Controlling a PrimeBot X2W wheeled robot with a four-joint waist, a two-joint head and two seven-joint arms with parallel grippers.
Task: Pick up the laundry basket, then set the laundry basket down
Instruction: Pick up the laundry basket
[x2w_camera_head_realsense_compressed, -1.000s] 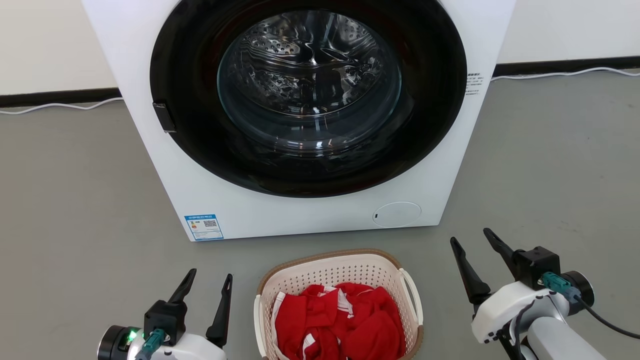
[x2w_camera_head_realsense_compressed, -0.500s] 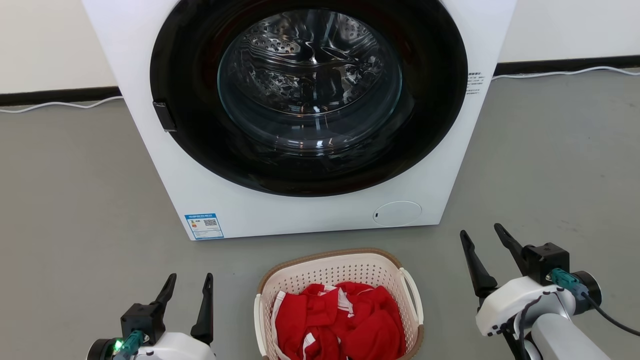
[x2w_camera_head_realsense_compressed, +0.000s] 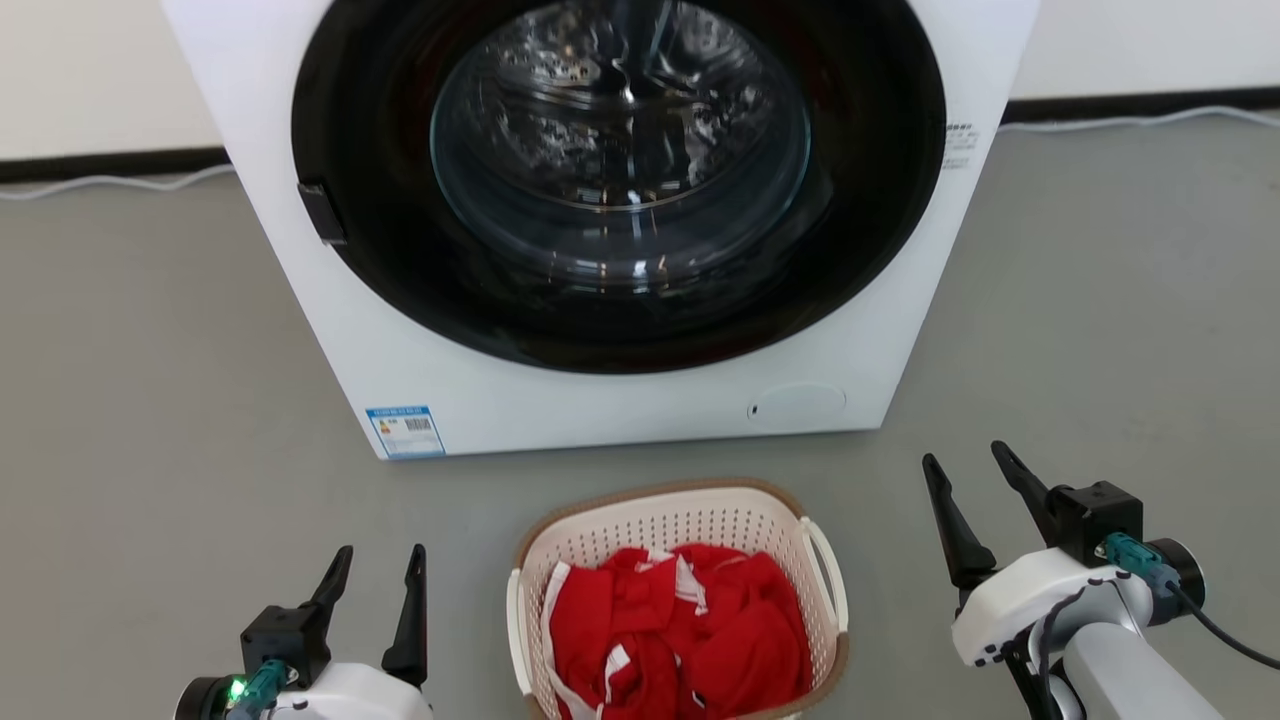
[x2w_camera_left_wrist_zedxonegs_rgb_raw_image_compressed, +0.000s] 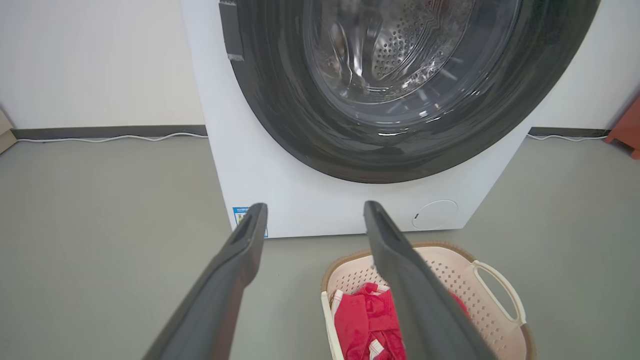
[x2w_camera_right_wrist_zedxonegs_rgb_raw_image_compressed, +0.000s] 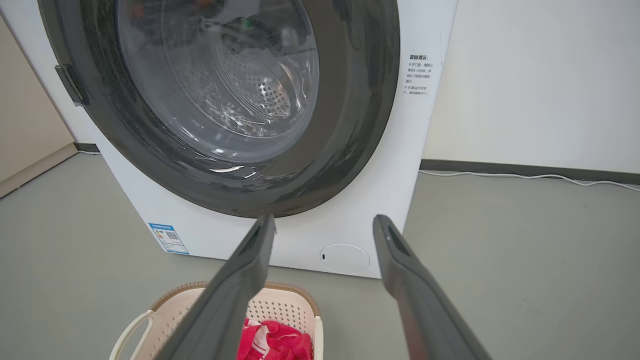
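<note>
The cream laundry basket (x2w_camera_head_realsense_compressed: 668, 520) with a brown rim and white side handles sits on the grey floor at the bottom centre of the head view, holding red clothes (x2w_camera_head_realsense_compressed: 680, 630). It also appears low right in the left wrist view (x2w_camera_left_wrist_zedxonegs_rgb_raw_image_compressed: 465, 280) and low left in the right wrist view (x2w_camera_right_wrist_zedxonegs_rgb_raw_image_compressed: 280, 307). My left gripper (x2w_camera_head_realsense_compressed: 378, 562) stands open to the basket's left, apart from it. To the basket's right, also clear of it, my right gripper (x2w_camera_head_realsense_compressed: 968, 464) is open. Nothing lies between either pair of fingers.
A white front-loading washing machine (x2w_camera_head_realsense_compressed: 560, 400) with a dark round door (x2w_camera_head_realsense_compressed: 620, 180) stands just beyond the basket. A white cable (x2w_camera_head_realsense_compressed: 100, 183) runs along the dark baseboard behind it. Grey floor spreads on both sides of the machine.
My left gripper drew back toward the lower left, and my right gripper shifted slightly right and up. The head camera tilted down a little, shifting the whole scene up.
</note>
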